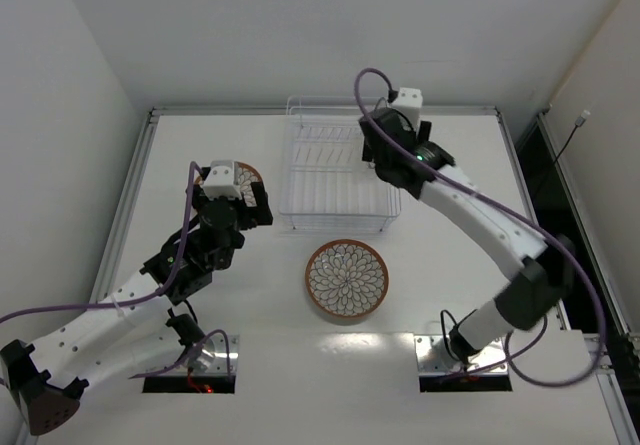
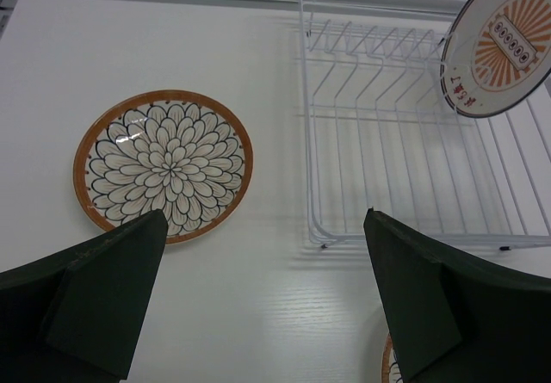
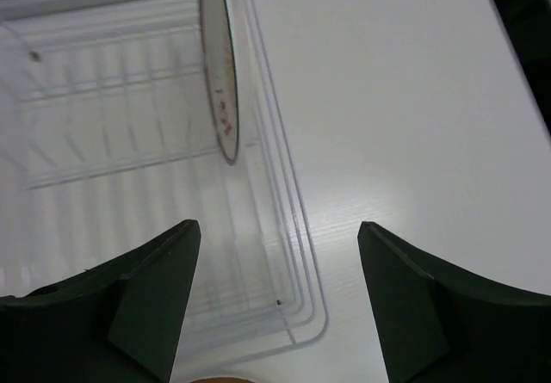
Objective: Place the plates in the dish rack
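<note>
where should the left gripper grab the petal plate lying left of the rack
Take the petal plate by its near rim, the edge closest to the open left gripper. It lies flat and face up on the table, so probably come down from above, one finger inside the rim, one outside.

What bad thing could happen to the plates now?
The standing plate in the dish rack sits near a side wall. The open right gripper is close by and might knock it over. The petal plate lies flat on the table, so the open left gripper may slip on its rim.
</note>
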You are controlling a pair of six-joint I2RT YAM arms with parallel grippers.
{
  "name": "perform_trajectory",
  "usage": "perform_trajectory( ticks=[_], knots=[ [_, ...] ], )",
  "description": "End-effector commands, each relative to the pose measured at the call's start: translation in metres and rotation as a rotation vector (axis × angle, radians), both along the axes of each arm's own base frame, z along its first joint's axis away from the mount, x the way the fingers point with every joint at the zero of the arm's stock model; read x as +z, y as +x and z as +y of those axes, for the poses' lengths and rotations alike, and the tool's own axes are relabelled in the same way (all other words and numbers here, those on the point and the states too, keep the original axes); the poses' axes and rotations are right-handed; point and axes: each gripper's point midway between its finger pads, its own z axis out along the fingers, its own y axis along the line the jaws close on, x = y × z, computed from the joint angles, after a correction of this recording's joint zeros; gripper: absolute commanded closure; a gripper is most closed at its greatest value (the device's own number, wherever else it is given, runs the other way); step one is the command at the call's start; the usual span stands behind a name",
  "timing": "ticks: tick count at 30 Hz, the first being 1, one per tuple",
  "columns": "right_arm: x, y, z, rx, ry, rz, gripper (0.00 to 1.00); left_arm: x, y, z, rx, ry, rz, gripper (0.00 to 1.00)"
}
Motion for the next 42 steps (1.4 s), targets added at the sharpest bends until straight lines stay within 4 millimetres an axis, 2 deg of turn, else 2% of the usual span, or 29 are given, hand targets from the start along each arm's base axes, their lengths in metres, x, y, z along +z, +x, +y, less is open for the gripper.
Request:
perform_trajectory(
  ticks=[1, 3, 4, 5, 6, 7, 8, 9, 10, 11, 12, 13, 14, 17, 19, 21, 22, 26, 30, 38, 39, 40, 42],
  knots=[
    [0.016, -0.051, 0.001, 0.156, 0.155, -0.03, 0.28, 0.014, 0.001, 0.005, 0.022, -0.03, -0.034, 0.01],
    [0.014, -0.071, 0.014, 0.265, 0.276, -0.051, 0.28, 0.014, 0.001, 0.005, 0.02, -0.021, -0.034, 0.01],
    [-0.015, -0.088, 0.011, 0.29, 0.289, -0.003, 0.28, 0.014, 0.001, 0.005, 0.02, -0.021, -0.034, 0.01],
    [-0.015, -0.097, 0.013, 0.321, 0.333, -0.021, 0.28, 0.014, 0.001, 0.005, 0.02, -0.021, -0.034, 0.01],
    [-0.003, -0.115, 0.015, 0.382, 0.409, -0.057, 0.28, 0.015, 0.001, 0.006, 0.029, -0.02, -0.036, 0.01],
    [-0.03, -0.13, 0.013, 0.398, 0.426, -0.009, 0.28, 0.015, 0.001, 0.006, 0.029, -0.02, -0.036, 0.01],
    [-0.036, -0.142, 0.017, 0.433, 0.465, 0.01, 0.28, 0.015, 0.001, 0.006, 0.029, -0.02, -0.036, 0.01],
    [-0.06, -0.155, 0.013, 0.437, 0.471, 0.054, 0.28, 0.015, 0.001, 0.006, 0.029, -0.02, -0.036, 0.01],
    [-0.056, -0.164, 0.013, 0.455, 0.516, 0.027, 0.28, 0.015, 0.001, 0.006, 0.029, -0.02, -0.036, 0.01],
    [-0.066, -0.174, 0.017, 0.481, 0.549, 0.058, 0.3, 0.015, 0.001, 0.008, 0.04, -0.018, -0.037, 0.01],
    [-0.088, -0.184, 0.014, 0.473, 0.553, 0.104, 0.3, 0.015, 0.001, 0.008, 0.04, -0.018, -0.037, 0.01],
    [-0.095, -0.191, 0.013, 0.451, 0.59, 0.122, 0.31, 0.015, 0.002, 0.01, 0.049, -0.016, -0.039, 0.01],
    [-0.12, -0.203, 0.008, 0.427, 0.587, 0.18, 0.31, 0.015, 0.002, 0.01, 0.049, -0.016, -0.039, 0.01],
    [-0.15, -0.224, 0.007, 0.396, 0.668, 0.225, 0.33, 0.015, 0.002, 0.01, 0.049, -0.016, -0.039, 0.01],
    [-0.156, -0.23, 0.012, 0.388, 0.746, 0.219, 0.33, 0.015, 0.002, 0.01, 0.049, -0.016, -0.039, 0.01],
    [-0.171, -0.237, 0.018, 0.387, 0.825, 0.231, 0.34, 0.015, 0.002, 0.01, 0.049, -0.016, -0.039, 0.01],
    [-0.184, -0.241, 0.016, 0.365, 0.832, 0.251, 0.34, 0.015, 0.002, 0.01, 0.049, -0.016, -0.039, 0.01],
    [-0.196, -0.247, 0.024, 0.358, 0.866, 0.29, 0.35, 0.015, 0.002, 0.01, 0.049, -0.016, -0.039, 0.01],
    [-0.215, -0.25, 0.024, 0.322, 0.844, 0.336, 0.35, 0.013, 0.003, 0.009, 0.047, -0.001, -0.032, 0.01],
    [-0.227, -0.242, 0.031, 0.249, 0.871, 0.352, 0.35, 0.015, 0.001, 0.009, 0.038, -0.009, -0.038, 0.01],
    [-0.222, -0.238, 0.035, 0.251, 0.874, 0.348, 0.37, 0.015, 0.001, 0.009, 0.038, -0.009, -0.038, 0.01],
    [-0.231, -0.241, 0.032, 0.234, 0.854, 0.377, 0.37, 0.015, 0.001, 0.009, 0.038, -0.009, -0.038, 0.01],
    [-0.227, -0.236, 0.038, 0.234, 0.859, 0.368, 0.4, 0.015, 0.001, 0.009, 0.038, -0.009, -0.038, 0.01]
  ],
)
